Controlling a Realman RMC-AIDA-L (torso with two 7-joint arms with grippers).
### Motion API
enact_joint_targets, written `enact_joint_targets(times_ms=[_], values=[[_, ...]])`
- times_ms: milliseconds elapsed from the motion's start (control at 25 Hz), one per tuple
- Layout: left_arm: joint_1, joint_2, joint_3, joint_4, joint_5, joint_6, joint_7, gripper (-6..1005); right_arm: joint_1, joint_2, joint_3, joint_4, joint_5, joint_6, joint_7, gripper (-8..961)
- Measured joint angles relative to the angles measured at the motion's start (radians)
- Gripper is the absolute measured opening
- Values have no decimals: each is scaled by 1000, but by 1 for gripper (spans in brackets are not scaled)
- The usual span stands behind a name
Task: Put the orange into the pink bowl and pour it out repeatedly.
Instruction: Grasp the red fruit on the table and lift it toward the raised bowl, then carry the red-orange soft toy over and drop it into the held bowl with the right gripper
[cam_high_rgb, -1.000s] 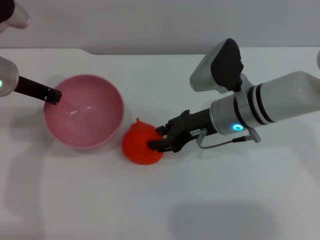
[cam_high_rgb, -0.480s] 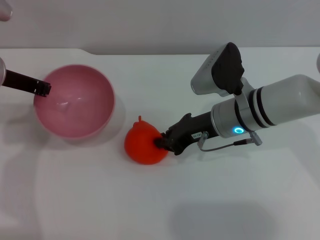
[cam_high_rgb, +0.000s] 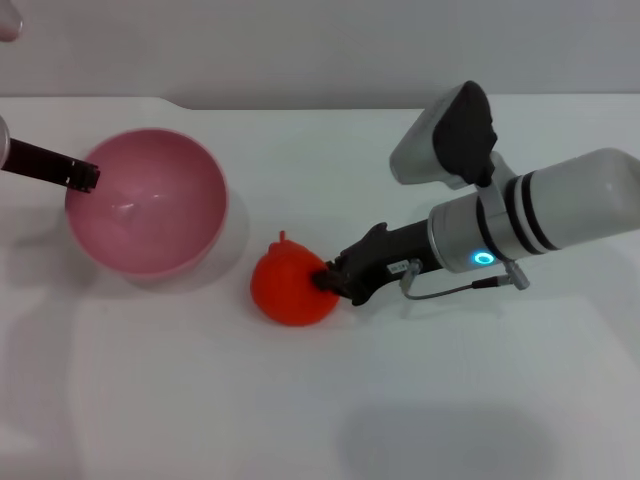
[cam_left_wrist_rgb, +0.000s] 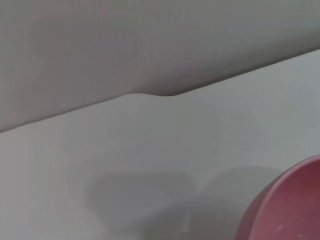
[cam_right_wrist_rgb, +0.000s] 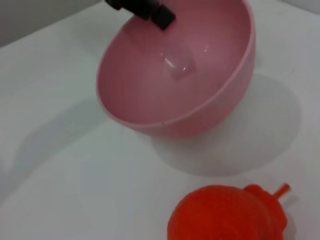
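Orange (cam_high_rgb: 291, 290) rests on the table (cam_high_rgb: 400, 420), near centre, just right of the bowl (cam_high_rgb: 146, 200). Right gripper (cam_high_rgb: 325, 281) touches its right side; whether it is clamped cannot be told. A firm hold should be confirmed before lifting. Left gripper (cam_high_rgb: 85, 177) pinches the bowl's far-left rim, bowl tilted; it should be level for the drop. No legible writing

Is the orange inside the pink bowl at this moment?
No: in the head view the orange lies on the white table beside the pink bowl, with the right gripper against it.
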Motion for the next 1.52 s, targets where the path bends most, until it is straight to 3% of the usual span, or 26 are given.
enact_joint_targets(times_ms=[360, 760, 920, 1040, 1120, 1320, 1520], values=[[-9, 20, -14, -8, 0, 1, 0, 34, -199, -19, 45, -324, -28, -31, 83, 44], [-18, 15, -5, -11, 0, 16, 0, 35, -366, -10, 221, -654, -116, -113, 141, 43], [-26, 5, -3, -12, 0, 31, 1, 35, -380, -8, 281, -751, -114, -135, 138, 43], [-50, -24, 0, -16, 0, 64, 6, 35, -362, -8, 287, -811, -112, -136, 134, 43], [-67, -29, 6, -24, -2, 76, 5, 35, -339, -11, 284, -826, -113, -142, 133, 42], [-104, -34, 18, -44, -10, 94, -2, 34, -250, -13, 256, -829, -117, -193, 132, 42], [-176, -38, 22, -80, -27, 101, -6, 34, -212, -10, 193, -817, -161, -210, 132, 43]])
